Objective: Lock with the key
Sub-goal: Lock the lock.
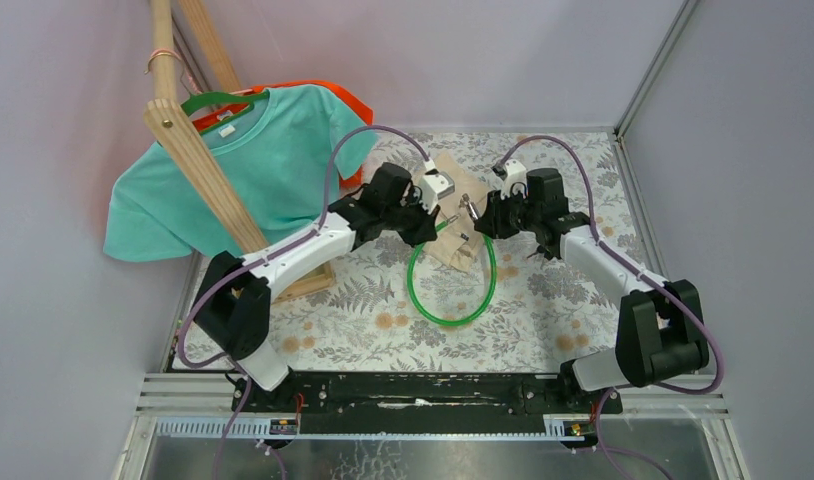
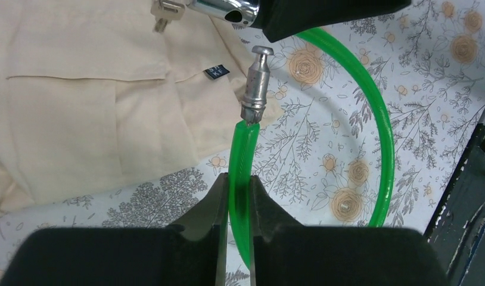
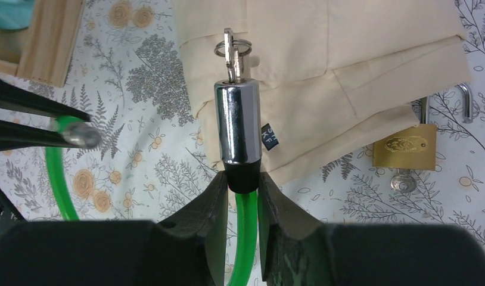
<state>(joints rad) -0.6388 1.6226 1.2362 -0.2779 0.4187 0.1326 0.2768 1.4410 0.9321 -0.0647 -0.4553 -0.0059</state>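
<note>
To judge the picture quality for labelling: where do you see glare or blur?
Right wrist: glare streaks on the chrome lock cylinder; the pin at left is blurred. Left wrist: pin sharp, left gripper on the green cable soft. Top external: even light, faint shadows.

Cable loop [image 1: 453, 322] on table [image 1: 383, 335], cloth [image 1: 445, 252] behind it, padlock [image 3: 405, 146] beside cloth, rack [image 1: 195, 160] far left.

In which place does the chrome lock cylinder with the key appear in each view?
Top external: chrome lock cylinder, small, at the centre, over the beige cloth.
Left wrist: at the top edge, cut off.
Right wrist: at the centre, upright, above the right gripper holding the green cable.
Shared landmark: the beige cloth.
</note>
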